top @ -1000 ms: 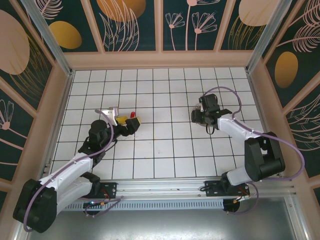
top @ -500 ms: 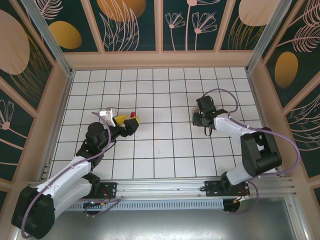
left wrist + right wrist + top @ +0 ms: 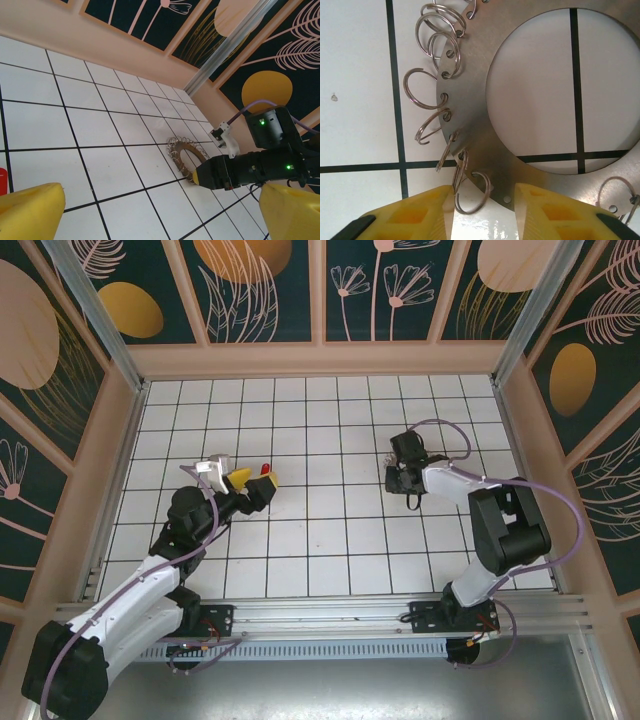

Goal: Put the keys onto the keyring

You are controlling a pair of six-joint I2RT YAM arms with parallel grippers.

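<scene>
The keyring [image 3: 485,125] is a flat grey metal ring with several small wire loops hooked round its outer edge, lying on the white tiles. My right gripper [image 3: 484,206] stands over its near edge with yellow fingers [image 3: 410,215] on either side of one wire loop; a gap remains, so it is open. From the left wrist view the keyring [image 3: 186,152] lies ahead with the right gripper [image 3: 196,176] at its rim. The red-headed key [image 3: 264,470] rests on the floor by my wide-open left gripper [image 3: 254,481], its head at the frame edge [image 3: 2,180], not held.
Peach walls [image 3: 320,360] with patterned panels enclose the white tiled floor [image 3: 320,530] on three sides. An aluminium post [image 3: 227,55] stands in the far corner. Purple cables [image 3: 560,510] loop off both arms.
The right gripper's fingers have drawn closer together around the keyring's edge, and its arm has settled slightly inward. The left gripper stays wide open, nearly in place beside the key.
</scene>
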